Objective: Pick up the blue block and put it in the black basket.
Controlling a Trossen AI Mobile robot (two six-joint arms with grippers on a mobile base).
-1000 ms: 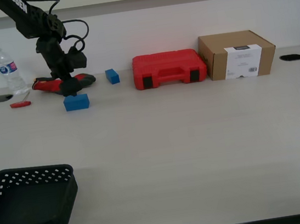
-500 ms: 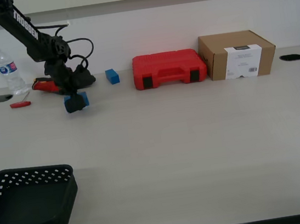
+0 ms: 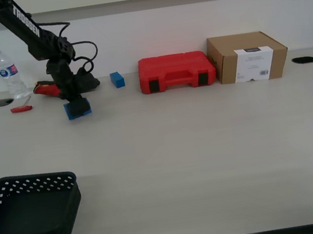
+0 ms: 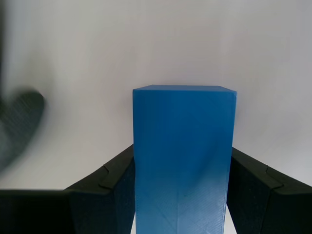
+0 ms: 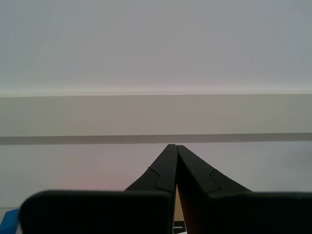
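Note:
My first gripper is shut on the blue block at the back of the table toward the exterior view's left, holding it just above the tabletop. In the first wrist view the blue block stands clamped between the two black fingers. The black basket sits at the table's front corner on the exterior view's left, well apart from the block. My second gripper is shut and empty, pointing at a wall; it does not show in the exterior view.
A smaller blue cube, a red tool case and a cardboard box stand along the back. A water bottle, a red screwdriver and a red-black tool lie behind the first gripper.
My first gripper came down and closed on the blue block, which has left its resting spot and now hangs straight in the jaws. The arm has shifted slightly.

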